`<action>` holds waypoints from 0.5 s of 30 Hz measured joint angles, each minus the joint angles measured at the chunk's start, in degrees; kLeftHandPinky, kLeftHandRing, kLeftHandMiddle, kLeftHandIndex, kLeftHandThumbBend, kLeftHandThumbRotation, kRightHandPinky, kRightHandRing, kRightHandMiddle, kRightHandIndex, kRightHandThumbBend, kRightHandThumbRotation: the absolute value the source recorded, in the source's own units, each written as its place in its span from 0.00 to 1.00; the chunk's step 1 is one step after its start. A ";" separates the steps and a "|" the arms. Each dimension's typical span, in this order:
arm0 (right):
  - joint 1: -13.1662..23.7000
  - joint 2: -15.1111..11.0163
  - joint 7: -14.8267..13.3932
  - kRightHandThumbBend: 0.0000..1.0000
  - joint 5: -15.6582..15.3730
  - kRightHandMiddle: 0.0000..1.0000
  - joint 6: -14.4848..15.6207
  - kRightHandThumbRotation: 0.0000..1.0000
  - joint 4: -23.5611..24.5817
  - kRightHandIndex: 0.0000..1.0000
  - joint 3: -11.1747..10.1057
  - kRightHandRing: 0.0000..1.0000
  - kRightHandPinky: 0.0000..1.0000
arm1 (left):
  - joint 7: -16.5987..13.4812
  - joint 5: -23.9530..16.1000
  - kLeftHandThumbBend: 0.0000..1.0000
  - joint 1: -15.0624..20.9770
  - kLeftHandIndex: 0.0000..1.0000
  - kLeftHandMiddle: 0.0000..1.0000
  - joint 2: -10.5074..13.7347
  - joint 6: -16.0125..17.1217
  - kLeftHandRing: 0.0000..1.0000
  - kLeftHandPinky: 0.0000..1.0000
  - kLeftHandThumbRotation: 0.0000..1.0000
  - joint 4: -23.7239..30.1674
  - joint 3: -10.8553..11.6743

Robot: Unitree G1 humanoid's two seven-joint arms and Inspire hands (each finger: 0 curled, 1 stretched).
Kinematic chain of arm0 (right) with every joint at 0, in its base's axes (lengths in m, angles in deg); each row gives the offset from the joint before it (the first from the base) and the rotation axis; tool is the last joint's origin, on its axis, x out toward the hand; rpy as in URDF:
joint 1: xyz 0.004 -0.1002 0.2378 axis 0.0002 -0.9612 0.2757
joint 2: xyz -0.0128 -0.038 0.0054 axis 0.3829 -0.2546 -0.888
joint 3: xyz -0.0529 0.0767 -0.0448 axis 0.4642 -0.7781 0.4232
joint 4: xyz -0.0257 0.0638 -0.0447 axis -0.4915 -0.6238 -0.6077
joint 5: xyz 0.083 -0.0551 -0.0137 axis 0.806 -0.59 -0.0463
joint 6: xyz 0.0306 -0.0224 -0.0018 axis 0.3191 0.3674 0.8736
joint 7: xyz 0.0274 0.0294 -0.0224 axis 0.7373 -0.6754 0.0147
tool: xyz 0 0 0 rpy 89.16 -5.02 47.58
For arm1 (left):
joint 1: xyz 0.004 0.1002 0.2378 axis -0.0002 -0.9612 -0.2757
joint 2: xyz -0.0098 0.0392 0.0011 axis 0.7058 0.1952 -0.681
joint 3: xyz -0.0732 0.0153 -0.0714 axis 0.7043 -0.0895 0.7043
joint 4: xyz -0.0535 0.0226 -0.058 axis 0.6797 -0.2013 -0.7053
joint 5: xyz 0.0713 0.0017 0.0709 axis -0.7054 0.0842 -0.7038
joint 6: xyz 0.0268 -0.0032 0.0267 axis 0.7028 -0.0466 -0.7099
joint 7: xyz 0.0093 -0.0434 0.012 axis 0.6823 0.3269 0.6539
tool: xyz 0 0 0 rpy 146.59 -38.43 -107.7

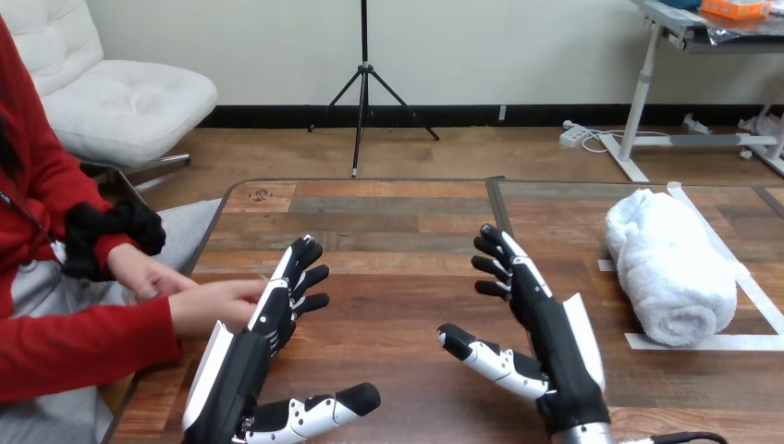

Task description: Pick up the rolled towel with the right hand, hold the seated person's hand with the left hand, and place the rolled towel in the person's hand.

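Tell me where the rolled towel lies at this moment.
In the head view, the rolled towel lies on the right side of the table, within marks of white tape. It is to the right of the right hand and apart from it.

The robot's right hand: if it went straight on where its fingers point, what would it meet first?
Probably nothing: the right hand points ahead and slightly left over bare brown wooden table; the white rolled towel lies off to its right.
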 measured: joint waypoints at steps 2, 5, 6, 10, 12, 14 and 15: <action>0.03 -0.32 -0.45 1.00 -0.22 0.88 0.28 0.54 0.35 0.90 -0.15 0.85 0.76 | -0.01 -0.01 1.00 -0.01 1.00 0.96 -0.04 -0.14 0.91 0.83 0.48 0.05 0.00; 0.06 -0.87 -0.72 1.00 -0.29 0.88 0.58 0.52 0.90 0.89 -0.45 0.85 0.76 | -0.06 -0.03 1.00 -0.07 1.00 0.95 -0.12 -0.32 0.90 0.83 0.49 0.16 0.01; 0.10 -1.10 -0.80 1.00 -0.29 0.88 0.65 0.52 1.08 0.89 -0.58 0.85 0.76 | -0.12 -0.07 1.00 -0.10 1.00 0.95 -0.14 -0.40 0.90 0.83 0.49 0.19 0.02; 0.41 -1.80 -1.25 1.00 -0.29 0.88 1.04 0.51 1.60 0.88 -1.19 0.85 0.76 | -0.31 -0.26 1.00 -0.14 1.00 0.96 -0.19 -0.69 0.91 0.84 0.49 0.23 0.04; 0.69 -2.14 -1.65 1.00 -0.30 0.88 1.36 0.51 1.73 0.88 -1.46 0.85 0.75 | -0.34 -0.35 1.00 -0.16 1.00 0.96 -0.20 -0.78 0.91 0.84 0.49 0.23 0.04; 1.05 -2.57 -2.16 1.00 -0.49 0.88 1.65 0.52 1.74 0.88 -1.69 0.85 0.74 | -0.34 -0.43 1.00 -0.18 1.00 0.96 -0.21 -0.88 0.91 0.84 0.49 0.28 0.03; 1.31 -2.87 -2.46 1.00 -0.67 0.88 1.84 0.52 1.75 0.88 -1.78 0.85 0.74 | -0.34 -0.47 1.00 -0.20 1.00 0.96 -0.22 -0.95 0.91 0.84 0.49 0.34 0.02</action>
